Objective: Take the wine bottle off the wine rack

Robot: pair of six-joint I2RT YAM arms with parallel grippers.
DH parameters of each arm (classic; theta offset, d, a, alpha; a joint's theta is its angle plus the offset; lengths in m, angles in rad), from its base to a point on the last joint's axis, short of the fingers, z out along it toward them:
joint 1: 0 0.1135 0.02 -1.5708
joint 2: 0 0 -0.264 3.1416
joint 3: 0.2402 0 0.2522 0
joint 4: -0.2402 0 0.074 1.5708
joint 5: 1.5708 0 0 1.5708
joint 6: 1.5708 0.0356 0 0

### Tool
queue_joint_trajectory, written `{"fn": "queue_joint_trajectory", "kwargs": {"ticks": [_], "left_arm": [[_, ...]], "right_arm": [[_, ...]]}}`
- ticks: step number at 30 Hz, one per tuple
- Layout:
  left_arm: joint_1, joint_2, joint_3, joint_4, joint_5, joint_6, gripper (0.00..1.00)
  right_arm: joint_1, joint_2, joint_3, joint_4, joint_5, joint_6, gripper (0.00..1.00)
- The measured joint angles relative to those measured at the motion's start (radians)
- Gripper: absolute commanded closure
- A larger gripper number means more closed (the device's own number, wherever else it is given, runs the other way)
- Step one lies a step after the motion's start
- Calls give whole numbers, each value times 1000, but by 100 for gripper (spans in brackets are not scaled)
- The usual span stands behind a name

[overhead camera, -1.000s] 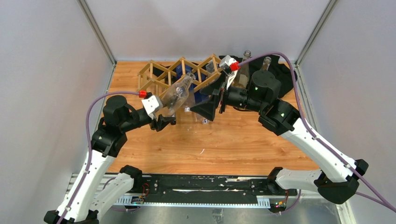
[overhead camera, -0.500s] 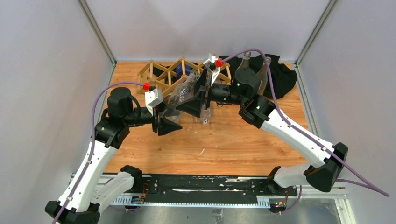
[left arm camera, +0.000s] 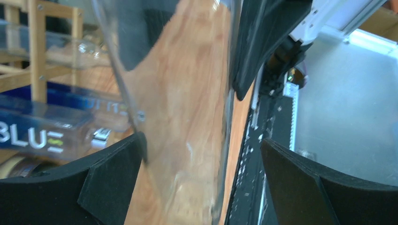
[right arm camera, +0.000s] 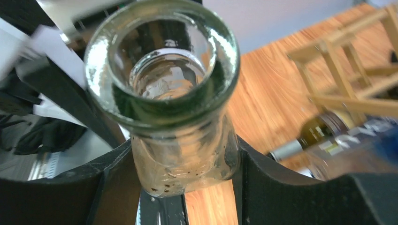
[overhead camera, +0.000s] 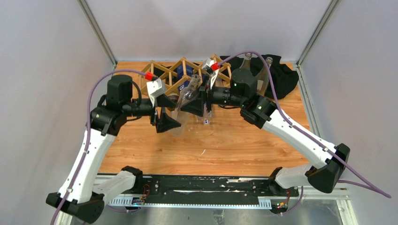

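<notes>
We see the wine bottle (overhead camera: 184,104), clear glass, tilted just in front of the wine rack (overhead camera: 171,75), its mouth up towards the rack's near edge and its base lower, out over the wooden table (overhead camera: 225,140) on the side of the arm bases. From above we cannot tell whether the neck is fully free of the slats, or whether the base touches the table. The right gripper (right arm camera: 183,176) pinches the bottle by the neck just under the lip, and in the right wrist view we see one black finger pressed against each side of the glass. The left gripper (overhead camera: 170,112) is in front of the rack too, its claw spread around the bottle's wide body. In the left wrist view one finger (left arm camera: 108,183) lies at the glass and the other stands apart from it. Inside the rack we see a blue-labelled bottle (left arm camera: 42,136) lying on its side. To the right of the rack lies a black cloth (overhead camera: 284,75), with two more bottles (overhead camera: 247,63) standing at it.
</notes>
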Motion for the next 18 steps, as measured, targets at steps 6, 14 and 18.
{"fn": "queue_joint_trajectory", "kwargs": {"ticks": [6,14,18], "left_arm": [[199,198,212,-222,-50,102,0],[346,291,332,-314,-153,137,0],[364,292,360,-317,-224,156,0]], "right_arm": [[-60,-77,-16,-230,159,-81,100],[-240,-243,-139,-405,341,-113,100],[-356,-280,-183,-467,391,-111,100]]}}
